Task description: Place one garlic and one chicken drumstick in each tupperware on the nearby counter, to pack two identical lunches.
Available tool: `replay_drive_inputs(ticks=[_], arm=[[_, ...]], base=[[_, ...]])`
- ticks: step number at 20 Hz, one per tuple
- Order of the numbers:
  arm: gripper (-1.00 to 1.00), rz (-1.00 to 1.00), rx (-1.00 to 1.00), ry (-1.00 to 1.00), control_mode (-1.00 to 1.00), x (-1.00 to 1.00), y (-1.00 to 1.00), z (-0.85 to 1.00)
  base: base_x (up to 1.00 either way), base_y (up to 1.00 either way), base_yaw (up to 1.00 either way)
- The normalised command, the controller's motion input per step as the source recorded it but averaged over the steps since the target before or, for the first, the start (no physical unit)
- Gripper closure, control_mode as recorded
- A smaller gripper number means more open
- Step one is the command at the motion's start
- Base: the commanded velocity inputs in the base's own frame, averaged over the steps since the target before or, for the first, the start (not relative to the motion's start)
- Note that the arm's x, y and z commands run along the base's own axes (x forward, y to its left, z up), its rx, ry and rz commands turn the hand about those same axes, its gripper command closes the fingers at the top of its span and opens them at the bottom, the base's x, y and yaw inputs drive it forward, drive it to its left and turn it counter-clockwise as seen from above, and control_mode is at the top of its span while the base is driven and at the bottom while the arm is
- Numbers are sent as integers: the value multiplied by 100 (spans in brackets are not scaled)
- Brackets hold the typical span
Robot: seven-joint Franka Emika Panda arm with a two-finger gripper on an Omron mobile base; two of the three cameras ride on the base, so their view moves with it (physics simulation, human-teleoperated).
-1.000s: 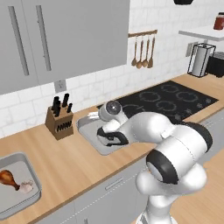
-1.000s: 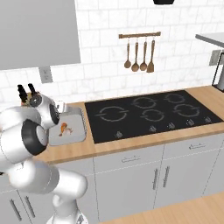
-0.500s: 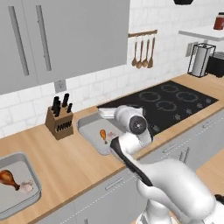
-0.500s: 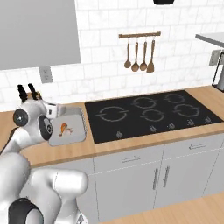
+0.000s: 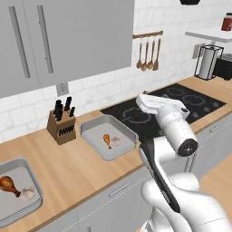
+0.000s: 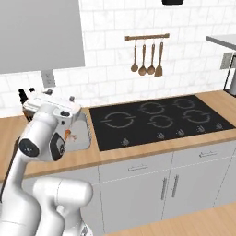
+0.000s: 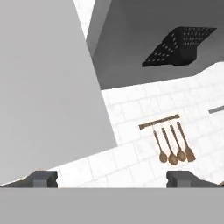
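Landmark: we are taking the knife block (image 5: 62, 121) on the counter (image 5: 86, 168) as our reference for every place.
Near tray: one tupperware (image 5: 108, 136) is sitting just right of the knife block, holding a chicken drumstick (image 5: 107, 140) and a garlic (image 5: 115, 142) touching or nearly so; we are judging this lunch packed.
Far tray: the second tupperware (image 5: 17, 190) is lying well left of the knife block and nearer the counter's front edge, carrying its own chicken drumstick (image 5: 8, 185) and garlic (image 5: 27, 194) side by side.
Claw: the gripper (image 7: 112, 179) is standing released, fingers wide with nothing between them, pointing up at the wall and hanging spoons (image 7: 174, 147); we are reading that as lifted clear because nothing is left to carry.
Progress: both trays are matching, so we are judging the task essentially complete.
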Motion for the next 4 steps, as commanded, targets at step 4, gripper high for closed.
replay_drive_inputs(ticks=[4], arm=[[-100,0,1,-1,-100,-3,-1,0]], base=[[0,0,0]])
